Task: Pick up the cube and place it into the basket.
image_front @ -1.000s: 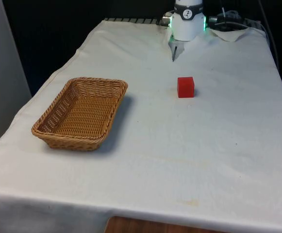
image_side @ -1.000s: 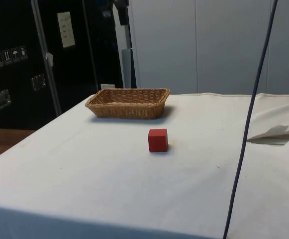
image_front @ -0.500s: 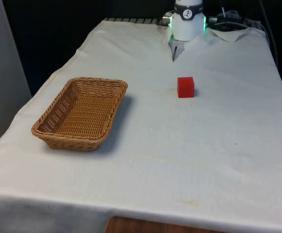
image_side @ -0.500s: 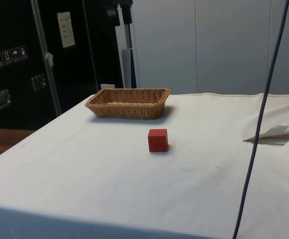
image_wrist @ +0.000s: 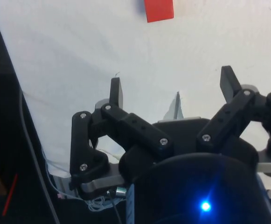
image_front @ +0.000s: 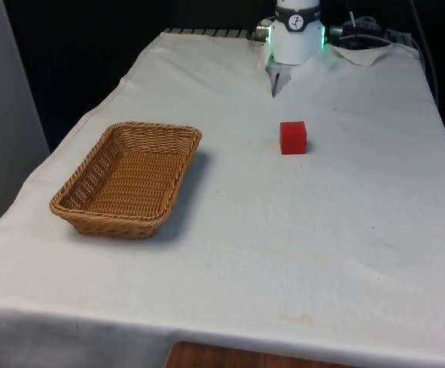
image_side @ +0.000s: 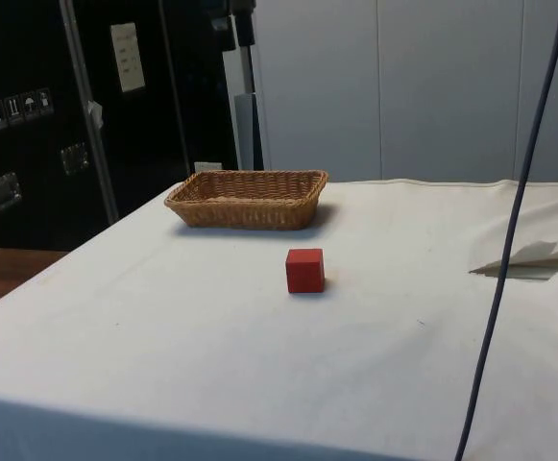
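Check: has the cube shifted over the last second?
No. The red cube keeps its spot relative to the basket in the front view, and in the side view too.

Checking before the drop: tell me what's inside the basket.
The basket holds nothing visible: the front view shows bare woven floor. Its near wall hides a strip of the floor. The red cube sits apart on the cloth.

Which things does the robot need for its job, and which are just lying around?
Needed for the job:
red cube, standing alone on the cloth
wicker basket, nothing in it
gripper, jaws wide apart, holding nothing

Just there:
white tablecloth
dark cable hanging in the side view
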Robot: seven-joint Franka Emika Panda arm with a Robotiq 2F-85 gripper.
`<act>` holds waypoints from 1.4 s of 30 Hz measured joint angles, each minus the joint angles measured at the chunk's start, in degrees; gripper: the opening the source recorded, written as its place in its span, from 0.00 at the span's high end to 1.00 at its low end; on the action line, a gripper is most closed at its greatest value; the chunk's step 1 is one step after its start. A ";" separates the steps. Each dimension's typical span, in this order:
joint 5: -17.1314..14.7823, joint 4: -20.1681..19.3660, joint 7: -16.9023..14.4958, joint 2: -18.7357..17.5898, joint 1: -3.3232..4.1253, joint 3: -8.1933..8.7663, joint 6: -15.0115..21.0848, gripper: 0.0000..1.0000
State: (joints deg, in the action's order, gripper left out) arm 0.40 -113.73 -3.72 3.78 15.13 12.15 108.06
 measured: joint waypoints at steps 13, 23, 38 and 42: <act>0.00 -0.97 -4.64 0.00 -0.06 -0.06 2.23 0.00; 0.00 -2.41 -5.79 0.80 -0.06 -0.11 2.69 0.00; 0.17 -6.25 -5.50 2.98 -0.06 -0.17 3.50 0.00; 0.97 -7.56 -4.98 3.50 -0.06 -0.17 3.95 0.00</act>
State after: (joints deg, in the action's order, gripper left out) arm 1.38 -121.30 -8.71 7.28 15.07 11.97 112.01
